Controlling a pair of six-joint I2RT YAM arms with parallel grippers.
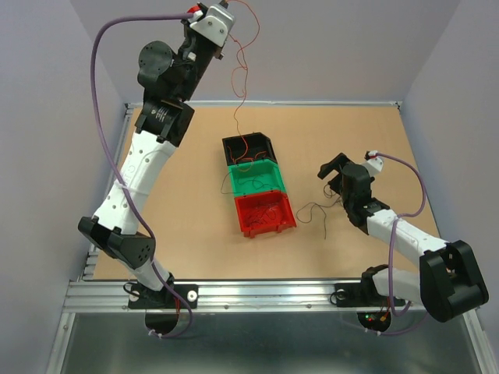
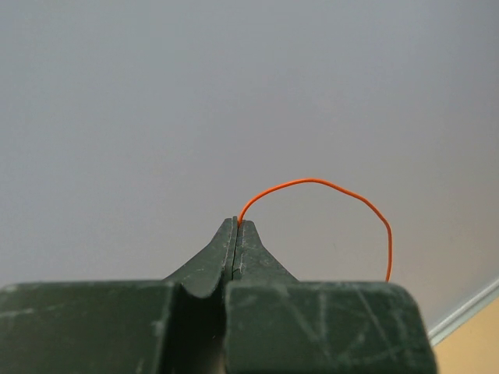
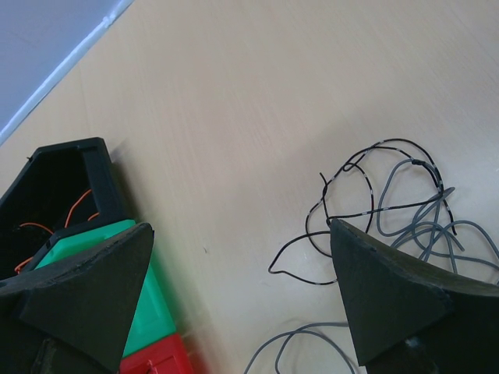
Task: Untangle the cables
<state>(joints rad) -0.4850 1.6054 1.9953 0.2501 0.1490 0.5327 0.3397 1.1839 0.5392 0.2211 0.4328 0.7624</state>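
My left gripper [image 1: 228,9] is raised high at the back, shut on a thin orange wire [image 1: 240,86] that hangs down into the black bin [image 1: 248,146]. In the left wrist view the gripper [image 2: 236,221] is closed, with the orange wire [image 2: 327,185] arcing out of its tips. More thin wires lie in the black, green [image 1: 256,179] and red [image 1: 265,213] bins. My right gripper [image 1: 330,169] is open and empty above the table. A loose black wire [image 3: 366,195] lies under the right gripper [image 3: 242,234], also visible from above [image 1: 313,210].
Three bins stand in a row mid-table. Grey strands [image 3: 421,226] lie tangled with the black wire, right of the bins. A metal rail [image 1: 257,294] runs along the near edge. Lavender walls close in on both sides.
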